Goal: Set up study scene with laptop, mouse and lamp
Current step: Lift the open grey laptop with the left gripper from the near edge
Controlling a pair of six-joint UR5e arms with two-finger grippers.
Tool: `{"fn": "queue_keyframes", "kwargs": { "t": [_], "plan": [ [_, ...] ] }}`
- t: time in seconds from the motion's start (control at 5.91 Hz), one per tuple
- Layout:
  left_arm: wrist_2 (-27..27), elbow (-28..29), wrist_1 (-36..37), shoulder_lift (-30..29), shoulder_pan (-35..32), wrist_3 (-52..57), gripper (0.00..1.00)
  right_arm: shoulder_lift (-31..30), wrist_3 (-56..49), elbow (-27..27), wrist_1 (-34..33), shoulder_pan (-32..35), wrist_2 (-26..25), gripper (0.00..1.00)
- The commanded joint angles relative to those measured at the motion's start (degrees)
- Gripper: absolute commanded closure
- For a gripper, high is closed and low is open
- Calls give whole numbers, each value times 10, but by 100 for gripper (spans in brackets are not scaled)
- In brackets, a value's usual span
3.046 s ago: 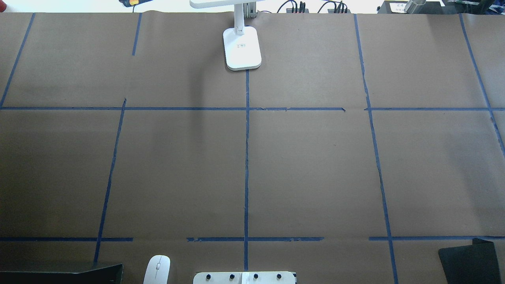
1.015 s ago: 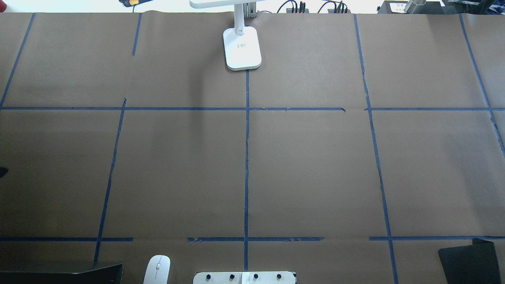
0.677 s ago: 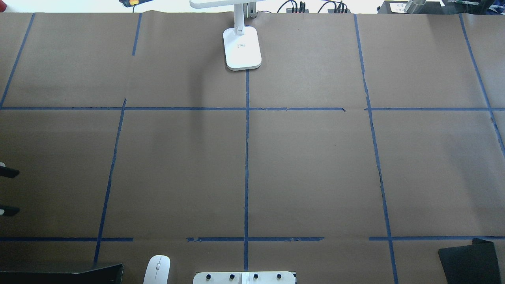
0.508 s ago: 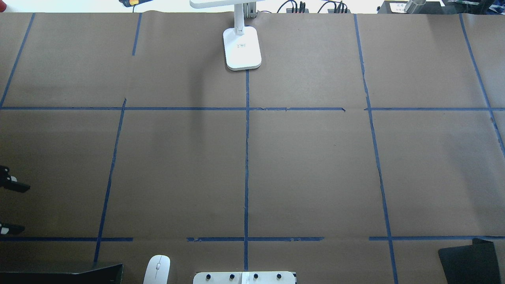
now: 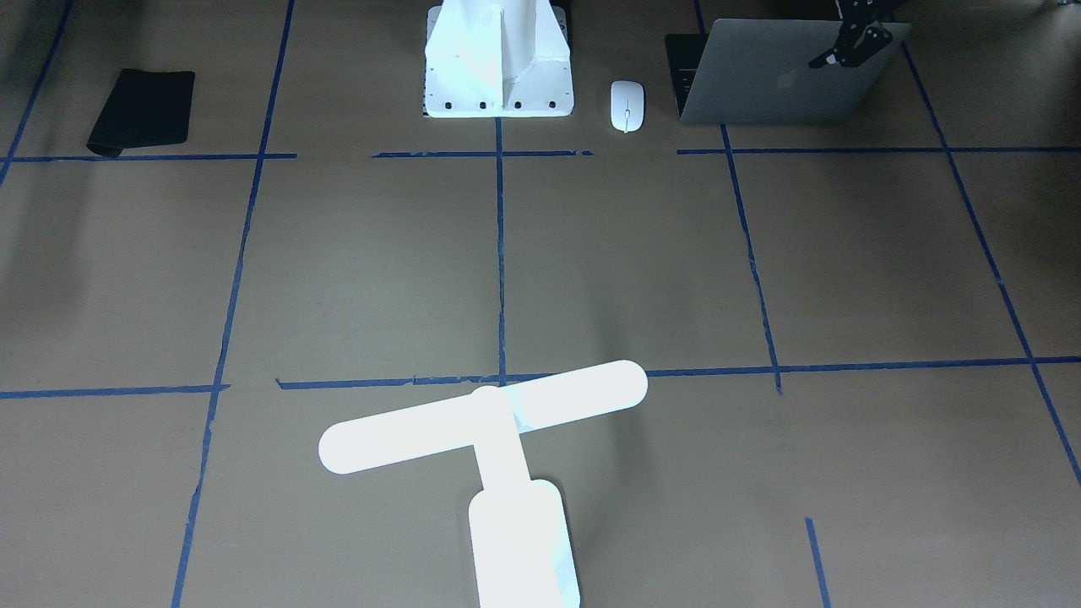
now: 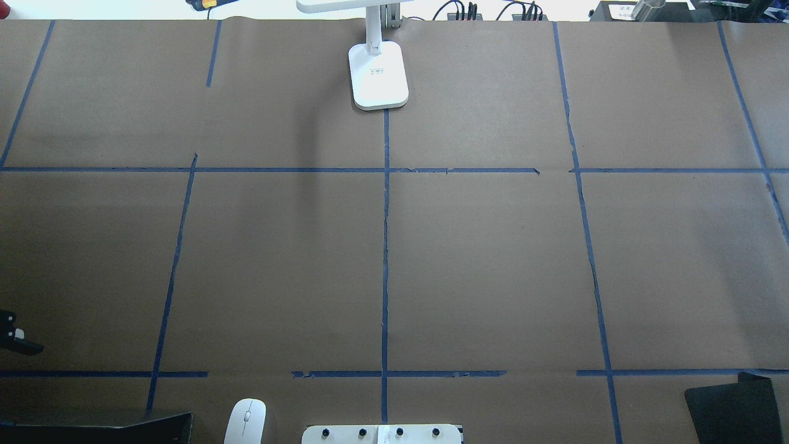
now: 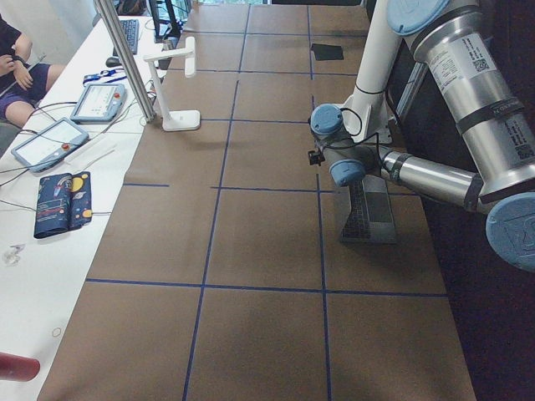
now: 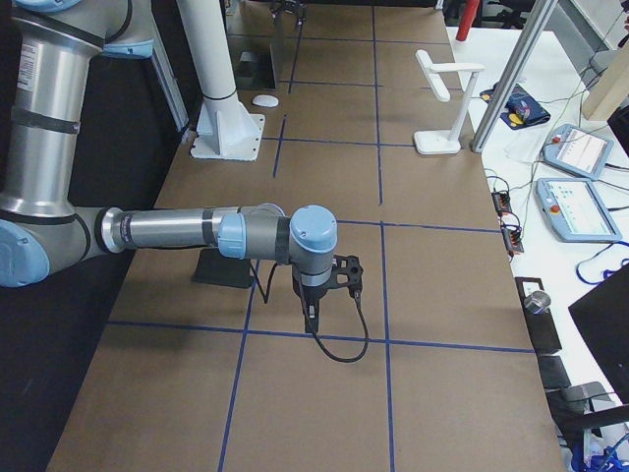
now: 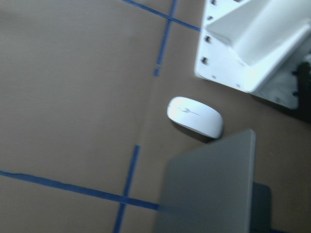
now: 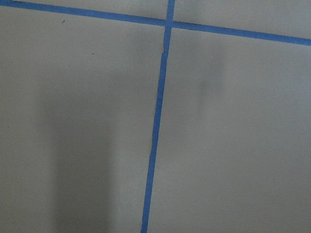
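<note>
Two grippers are out, but only the left gripper (image 5: 850, 49) is near a task thing. It hangs at the upper edge of the open laptop (image 5: 773, 80), toward the lid's outer end. Its jaws look spread with nothing between them, though the shape is small and dark in the front view. Reading the overhead view as a dial, the laptop sits at about 7 o'clock on the worktop (image 6: 481, 265). The mouse (image 6: 245, 420) lies just beside it toward 6, and the lamp (image 6: 378, 77) stands far off at 12. The lid's long edge runs 9 to 3 across the robot's front, so a grasp would likely have to close across the thin panel, one finger before it and one behind. The right gripper (image 8: 332, 278) hangs over bare paper around 4 o'clock, out past the pad (image 8: 224, 270) and well apart from all three things; its jaws stand open. The left arm is plainly the nearer for laptop and mouse.
</note>
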Motion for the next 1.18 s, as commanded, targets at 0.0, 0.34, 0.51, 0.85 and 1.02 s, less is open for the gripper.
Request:
{"fn": "queue_keyframes", "kwargs": {
  "t": [0.0, 0.34, 0.51, 0.85, 1.02],
  "plan": [
    [1, -2, -5, 34, 28, 27, 2, -1, 1, 0, 0, 0, 0, 0],
    [9, 1, -5, 45, 49, 27, 2, -1, 0, 0, -1, 0, 0, 0],
    [43, 7, -4, 46, 72, 27, 2, -1, 1, 0, -1, 0, 0, 0],
    [58, 17, -4, 39, 83, 27, 4, -1, -2, -7, 0, 0, -1, 0],
    [58, 19, -3, 34, 93, 27, 26, -1, -4, -7, 0, 0, -1, 0]
  ]
}}
